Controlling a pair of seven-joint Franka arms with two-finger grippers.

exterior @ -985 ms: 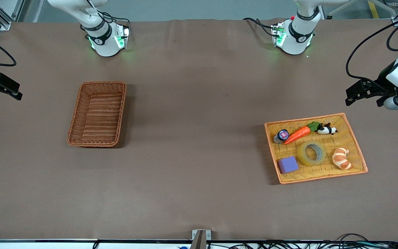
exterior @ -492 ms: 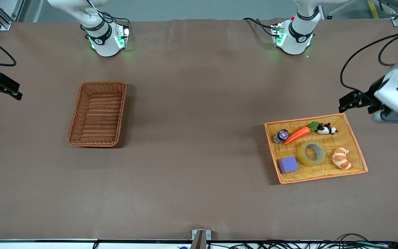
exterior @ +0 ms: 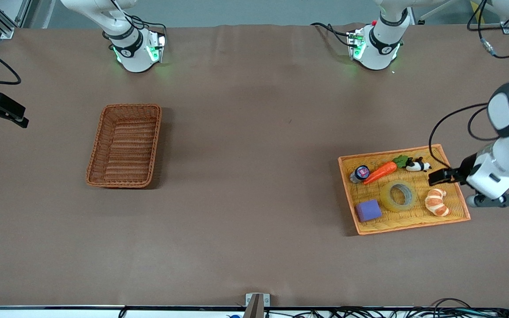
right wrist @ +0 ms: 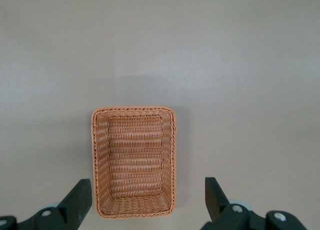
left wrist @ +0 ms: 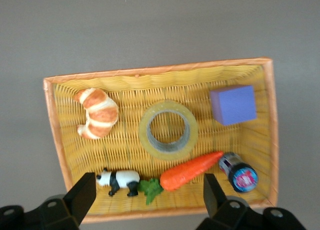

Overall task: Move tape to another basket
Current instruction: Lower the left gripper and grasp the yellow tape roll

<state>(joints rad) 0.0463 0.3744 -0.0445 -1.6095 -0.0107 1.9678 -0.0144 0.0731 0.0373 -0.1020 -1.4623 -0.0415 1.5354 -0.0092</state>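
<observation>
The tape [exterior: 399, 195], a translucent yellowish ring, lies flat in the middle of the yellow tray [exterior: 413, 224]. It also shows in the left wrist view [left wrist: 168, 129], in the tray [left wrist: 150, 70]. My left gripper [exterior: 433, 177] hangs open and empty over the tray's edge at the left arm's end, between the panda and the croissant; its jaws [left wrist: 147, 197] stand wide apart. The reddish-brown wicker basket [exterior: 125, 145] stands empty toward the right arm's end. My right gripper [exterior: 18, 118] waits open and empty, up over the table's edge, with the basket [right wrist: 134, 160] in its view.
In the tray around the tape lie a toy carrot [exterior: 380, 172], a panda figure [exterior: 418, 165], a croissant [exterior: 437, 202], a purple block [exterior: 368, 210] and a small round can [exterior: 359, 173]. Bare brown table lies between tray and basket.
My left arm has swung down from above the table's edge to over the tray's end, still open. The right arm and all objects have not moved.
</observation>
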